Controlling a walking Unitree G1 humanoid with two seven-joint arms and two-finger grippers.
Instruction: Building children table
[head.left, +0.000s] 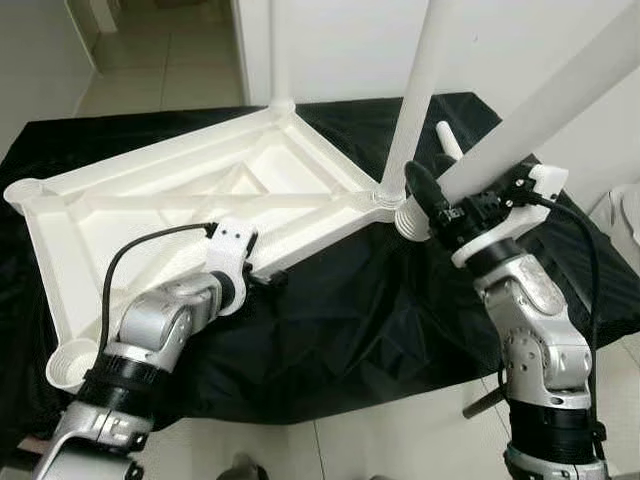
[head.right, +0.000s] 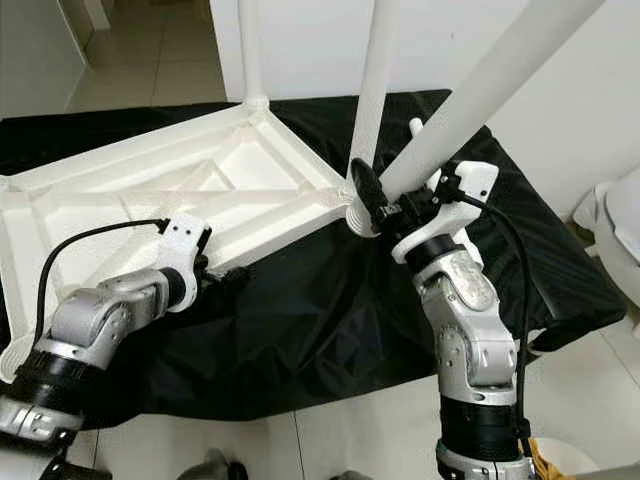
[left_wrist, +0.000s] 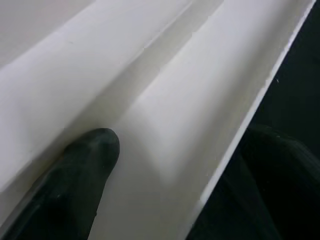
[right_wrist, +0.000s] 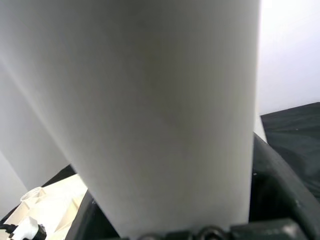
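You have the white plastic table top (head.left: 190, 195) lying upside down, ribbed underside up, on a black cloth (head.left: 330, 330) spread over a raised work table. Two round white plastic legs already stand in its corner sockets: one at the far corner (head.left: 281, 50) and one at the near right corner (head.left: 420, 90).

Your right gripper (head.left: 440, 205) is clamped on a third white plastic table leg (head.left: 560, 95), which slants up and to the right out of the head view; the black fingers (head.left: 422, 185) grip its lower part, and its threaded end sits just beside the near right corner socket. In the right wrist view the leg (right_wrist: 150, 110) sits between the two fingers.

Your left gripper (head.left: 262, 280) sits at the near edge of the table top, fingers open astride the rim; the left wrist view shows one black finger (left_wrist: 75, 185) inside the white rim wall (left_wrist: 190, 130), clear of it
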